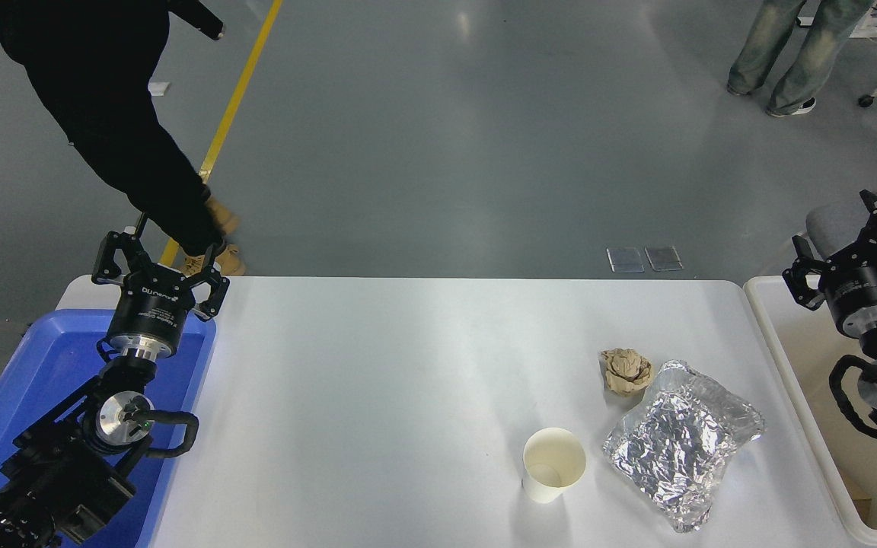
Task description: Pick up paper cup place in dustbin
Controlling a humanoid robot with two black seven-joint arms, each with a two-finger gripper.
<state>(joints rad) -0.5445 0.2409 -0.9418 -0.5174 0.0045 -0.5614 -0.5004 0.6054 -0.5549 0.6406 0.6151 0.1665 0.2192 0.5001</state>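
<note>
A cream-white paper cup (pixel 553 464) stands upright on the white table (pixel 377 396), toward the front right, with nothing touching it. The off-white dustbin (pixel 781 358) runs along the table's right edge, partly cut off by the frame. My right gripper (pixel 849 232) hangs open and empty above the dustbin's far end, well right of and beyond the cup. Over the blue tray at the lower left, my left gripper (pixel 157 255) stays parked, open and empty.
A crumpled brown paper ball (pixel 626 371) and a crumpled foil sheet (pixel 678 440) lie just right of the cup. The blue plastic tray (pixel 43 380) sits at the table's left end. A person in black (pixel 103 114) walks past the far left corner; another's legs (pixel 796 53) stand top right.
</note>
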